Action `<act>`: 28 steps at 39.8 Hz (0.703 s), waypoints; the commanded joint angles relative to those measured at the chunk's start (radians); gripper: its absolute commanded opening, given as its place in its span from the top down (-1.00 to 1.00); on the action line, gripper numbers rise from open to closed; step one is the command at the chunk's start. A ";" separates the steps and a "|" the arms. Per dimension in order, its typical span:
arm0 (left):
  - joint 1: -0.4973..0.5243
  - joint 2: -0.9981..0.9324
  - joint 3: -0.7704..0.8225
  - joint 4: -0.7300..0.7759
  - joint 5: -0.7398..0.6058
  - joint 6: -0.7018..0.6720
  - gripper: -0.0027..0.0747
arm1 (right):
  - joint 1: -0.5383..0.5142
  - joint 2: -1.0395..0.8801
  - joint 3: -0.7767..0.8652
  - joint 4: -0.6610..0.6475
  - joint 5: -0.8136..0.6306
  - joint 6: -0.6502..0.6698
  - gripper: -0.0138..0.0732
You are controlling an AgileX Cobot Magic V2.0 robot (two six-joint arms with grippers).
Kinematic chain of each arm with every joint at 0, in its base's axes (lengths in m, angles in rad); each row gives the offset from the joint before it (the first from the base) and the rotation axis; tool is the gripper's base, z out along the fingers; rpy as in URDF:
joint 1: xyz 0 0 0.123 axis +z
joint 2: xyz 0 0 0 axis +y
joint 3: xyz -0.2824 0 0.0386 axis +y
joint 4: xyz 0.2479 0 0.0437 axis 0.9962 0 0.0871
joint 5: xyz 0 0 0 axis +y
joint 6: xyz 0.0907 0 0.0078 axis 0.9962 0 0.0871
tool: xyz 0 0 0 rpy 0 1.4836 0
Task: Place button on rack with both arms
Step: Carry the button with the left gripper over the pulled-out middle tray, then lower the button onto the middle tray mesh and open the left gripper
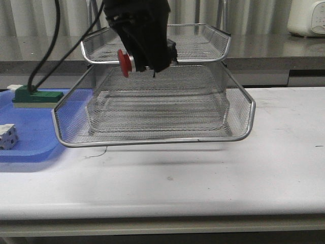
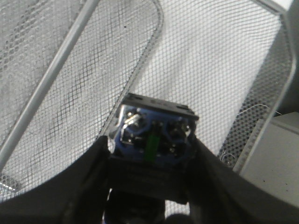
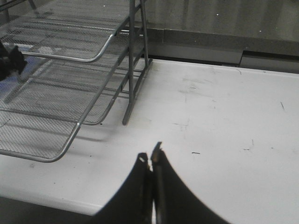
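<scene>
My left gripper [image 1: 144, 56] is shut on the button [image 1: 125, 62]. The button's red head points left and its black body sits between the fingers. It hangs above the pulled-out middle tray of the silver wire-mesh rack [image 1: 238, 133], just below the top tray. In the left wrist view the button's blue and black underside [image 2: 154, 135] shows between my fingers [image 2: 70, 186], over the mesh [image 2: 210, 70]. My right gripper [image 3: 152, 159] is shut and empty, over the white table to the right of the rack [image 3: 70, 93]. It does not show in the front view.
A blue plastic tray [image 1: 35, 147] lies left of the rack, with a green block [image 1: 35, 95] and a white block [image 1: 7, 136] on it. A white appliance [image 1: 307, 18] stands at the back right. The white table [image 1: 244, 178] runs to the front edge.
</scene>
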 commanded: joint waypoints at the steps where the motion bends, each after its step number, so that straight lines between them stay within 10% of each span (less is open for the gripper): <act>1: -0.006 -0.015 -0.023 -0.017 -0.069 0.001 0.39 | 0.003 0.007 -0.025 -0.002 -0.081 -0.002 0.82; 19: -0.006 0.041 -0.023 0.023 -0.067 -0.010 -0.40 | 0.003 0.007 -0.025 -0.002 -0.081 -0.002 0.82; 28: -0.006 0.034 -0.075 0.023 0.097 -0.010 -0.46 | 0.003 0.007 -0.025 -0.002 -0.081 -0.002 0.82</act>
